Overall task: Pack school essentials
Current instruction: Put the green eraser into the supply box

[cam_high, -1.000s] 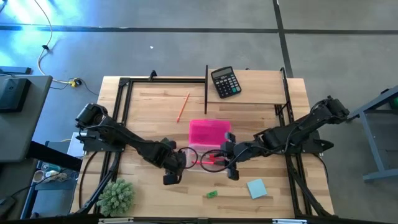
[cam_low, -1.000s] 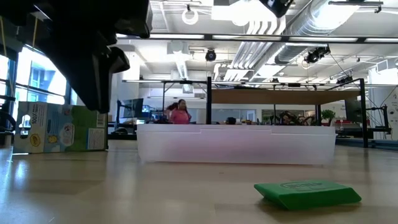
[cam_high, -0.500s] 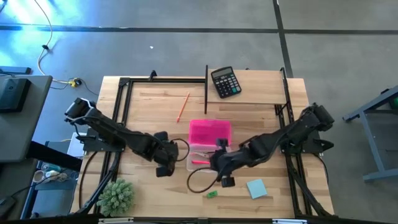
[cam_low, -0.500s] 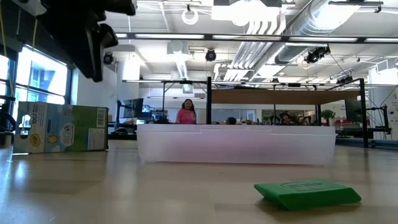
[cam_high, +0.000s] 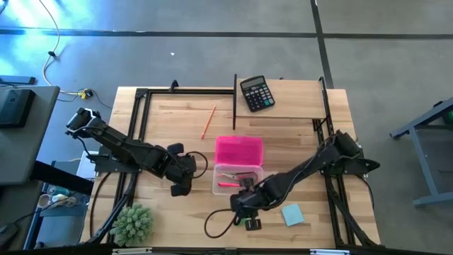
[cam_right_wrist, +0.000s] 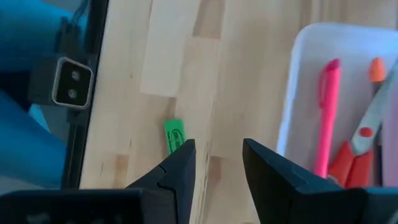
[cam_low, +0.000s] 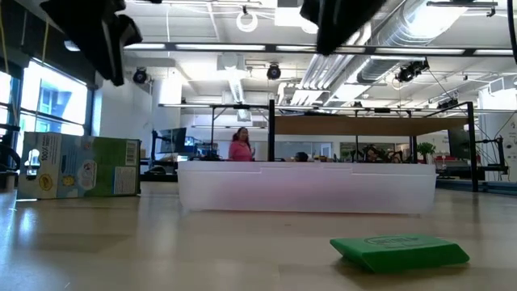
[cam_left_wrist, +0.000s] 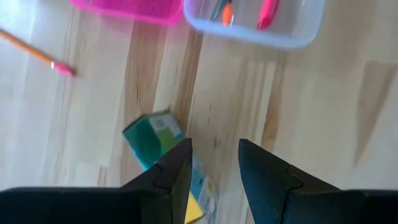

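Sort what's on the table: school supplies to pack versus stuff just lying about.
To pack:
orange pencil
crayon box
green eraser
blue notepad
Already in the clear box: pink marker, scissors

Lying about:
calculator
spiky plant ball
pink lid

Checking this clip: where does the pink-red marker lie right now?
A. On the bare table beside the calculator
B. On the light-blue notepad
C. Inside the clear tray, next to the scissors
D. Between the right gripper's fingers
C: the pink-red marker lies inside the clear tray beside the red-handled scissors, while the right gripper is open with nothing between its fingers.
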`<state>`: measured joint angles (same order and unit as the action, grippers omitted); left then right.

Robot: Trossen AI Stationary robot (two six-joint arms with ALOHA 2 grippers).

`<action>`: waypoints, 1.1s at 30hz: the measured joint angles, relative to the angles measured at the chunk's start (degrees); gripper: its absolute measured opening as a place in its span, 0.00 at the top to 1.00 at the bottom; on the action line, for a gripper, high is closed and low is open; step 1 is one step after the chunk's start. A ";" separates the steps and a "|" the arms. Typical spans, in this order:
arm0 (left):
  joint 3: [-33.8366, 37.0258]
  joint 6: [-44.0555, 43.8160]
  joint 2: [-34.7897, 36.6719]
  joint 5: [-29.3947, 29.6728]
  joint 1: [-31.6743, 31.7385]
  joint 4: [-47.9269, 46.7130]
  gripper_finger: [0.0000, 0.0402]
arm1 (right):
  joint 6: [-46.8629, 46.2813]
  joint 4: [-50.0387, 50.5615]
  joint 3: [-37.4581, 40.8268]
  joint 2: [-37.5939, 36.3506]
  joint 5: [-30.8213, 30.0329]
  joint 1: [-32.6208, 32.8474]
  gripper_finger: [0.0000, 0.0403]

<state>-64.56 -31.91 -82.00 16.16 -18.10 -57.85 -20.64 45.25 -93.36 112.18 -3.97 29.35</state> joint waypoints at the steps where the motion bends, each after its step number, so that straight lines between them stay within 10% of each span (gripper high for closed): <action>1: -0.09 -0.02 -0.07 0.12 0.00 0.39 0.70 | -0.11 -0.35 0.00 0.61 0.01 0.09 0.69; 17: 0.00 1.53 -0.22 -0.07 -0.01 0.42 0.70 | -3.23 -5.87 0.00 6.39 1.95 3.81 0.46; 33: 0.00 1.65 -0.24 -0.02 -0.01 0.68 0.70 | -3.34 -5.64 0.00 12.13 1.09 4.18 0.50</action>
<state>-64.55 -30.26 -82.24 16.14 -18.11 -57.17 -23.99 39.61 -93.36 124.31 -2.88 33.53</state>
